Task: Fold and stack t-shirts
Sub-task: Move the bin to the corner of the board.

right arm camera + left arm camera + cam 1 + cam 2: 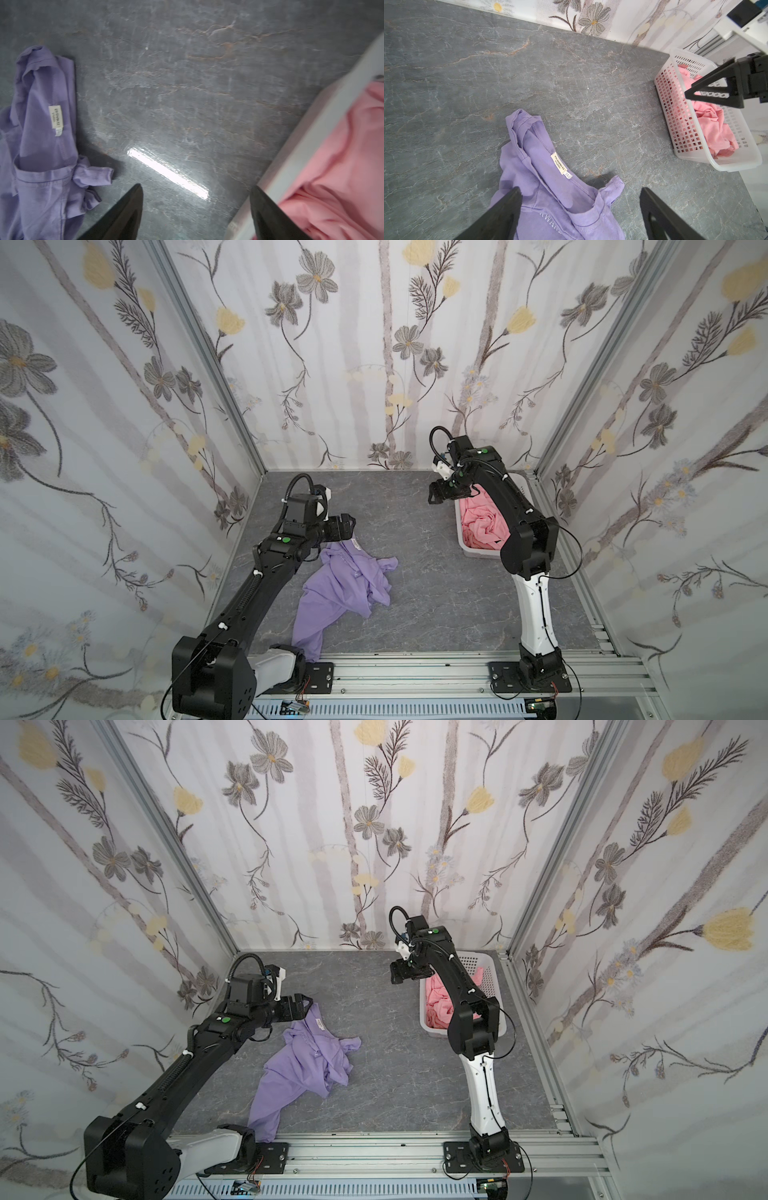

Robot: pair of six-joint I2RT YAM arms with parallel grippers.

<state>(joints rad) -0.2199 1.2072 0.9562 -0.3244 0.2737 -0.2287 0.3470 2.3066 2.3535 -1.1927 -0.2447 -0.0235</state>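
Now the left claw (348,526) is hovering spread and empty just above the collar of the crumpled lavender-purple cotton t-shirt (340,593), the right claw (433,493) gaping empty beside the white perforated plastic basket (478,552) holding the salmon-pink garment (478,522), so pinching one shoulder layer seems wisest.

1. The t-shirt (338,593) is lavender-purple, with faint white lettering (550,223) and a cream neck label (559,164) printed in dark letters.
2. The garment (482,522) in the basket is plain salmon-pink.
3. The basket (675,116) is white, its walls a grid of small square holes.
4. The table (436,585) is dark grey, marbled with pale and rusty veins.
5. The walls (365,364) are white with grey vertical streaks, grey flowers, dark stems and yellow tulip-like blooms.
6. The left arm (245,605) is black with a pale grey base link; the right arm (498,497) is black with a white lower link. Each bears a green dot.
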